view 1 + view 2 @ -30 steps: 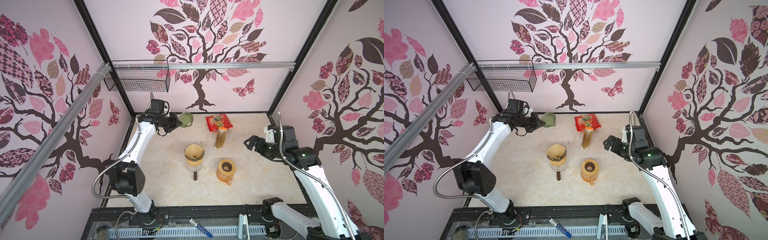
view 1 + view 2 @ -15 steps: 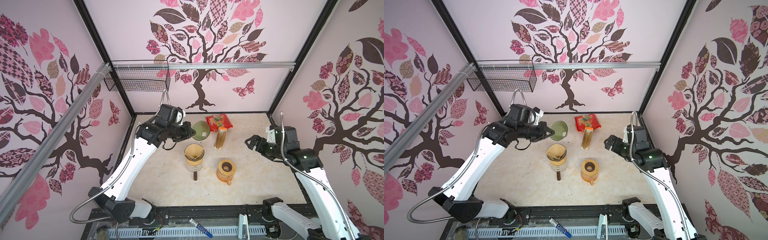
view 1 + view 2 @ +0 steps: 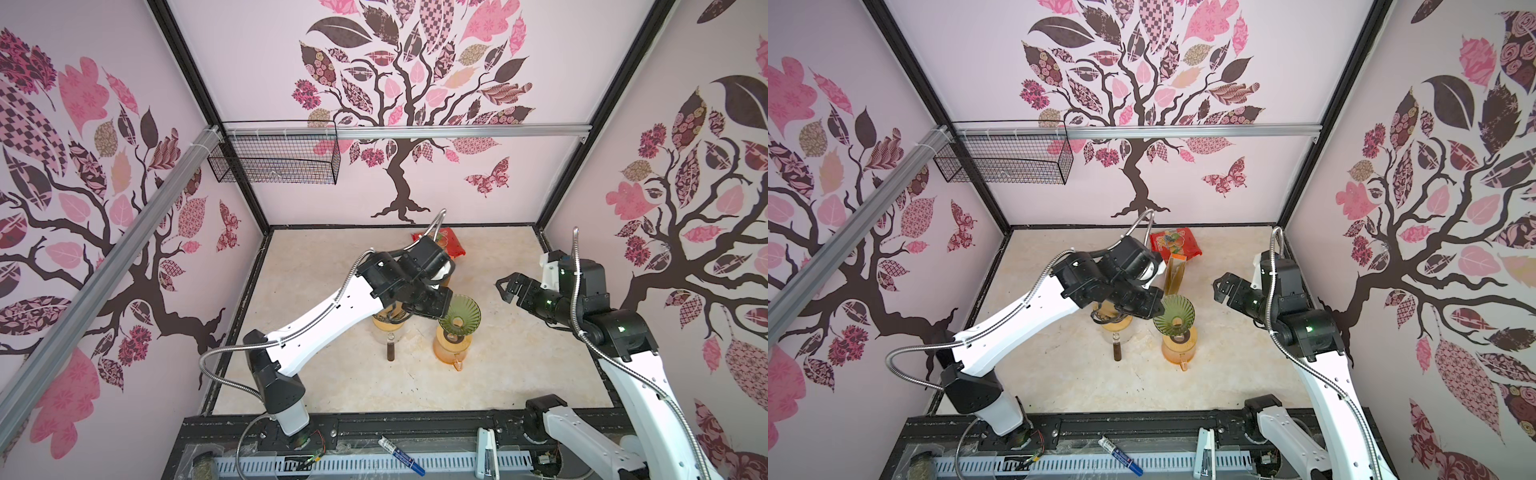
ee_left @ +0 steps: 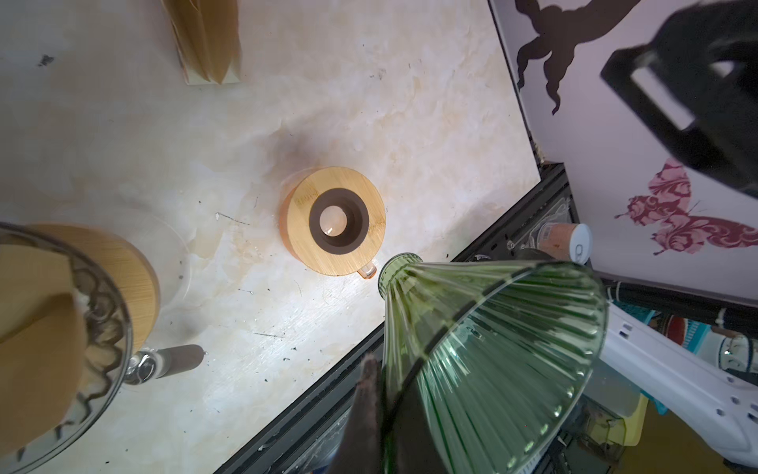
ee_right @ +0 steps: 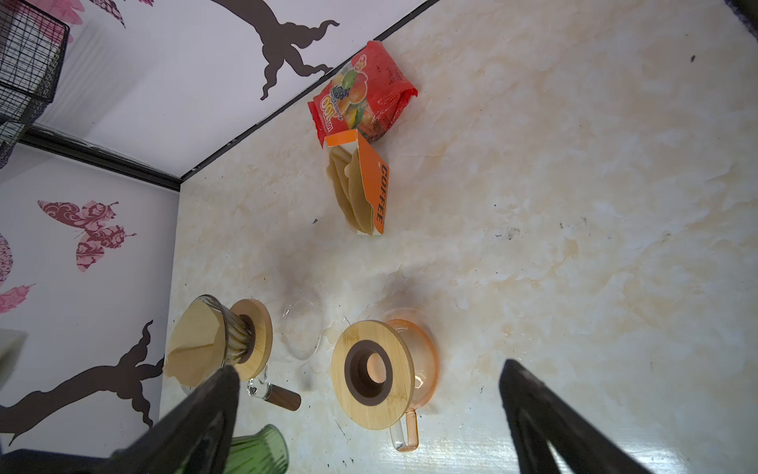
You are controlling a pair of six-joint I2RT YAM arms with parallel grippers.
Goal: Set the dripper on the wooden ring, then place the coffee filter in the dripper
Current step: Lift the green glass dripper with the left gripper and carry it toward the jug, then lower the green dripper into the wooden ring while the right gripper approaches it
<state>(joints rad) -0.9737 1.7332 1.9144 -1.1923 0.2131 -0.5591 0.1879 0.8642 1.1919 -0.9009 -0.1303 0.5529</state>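
Two spots give me trouble from here. Taking twelve o'clock as the back wall, my left arm (image 3: 328, 316) lies over the clear glass dripper (image 3: 382, 321), just off centre toward eight. Both top views show only slivers of it. The right wrist view shows a brown paper filter (image 5: 197, 344) sitting inside it. More filters (image 5: 348, 193) stand in the orange box (image 3: 1174, 276) toward one o'clock, just in front of the red snack bag (image 3: 1177, 246). The right wrist view cuts off the green dripper (image 3: 459, 318) at the frame's edge.

Bare marble floor (image 3: 332, 386) runs from five round to nine o'clock, and again between three and five beside the right wall. The middle is crowded: the clear glass dripper, the orange carafe (image 3: 453, 351) and the box stand near one another.

My left arm reaches from its base at seven o'clock across the middle, wrist bent downward. The left gripper (image 3: 439, 312) pinches the green dripper by its rim. One dark finger (image 4: 369, 394) lies along the outside of the glass; the other is only a dark smear seen through it. The green dripper hangs tilted in the air above the carafe's wooden lid (image 4: 301, 197), its neck apart from the lid. The right gripper (image 3: 506, 289) hovers at three o'clock, fingers spread wide, holding nothing, pointing toward nine.
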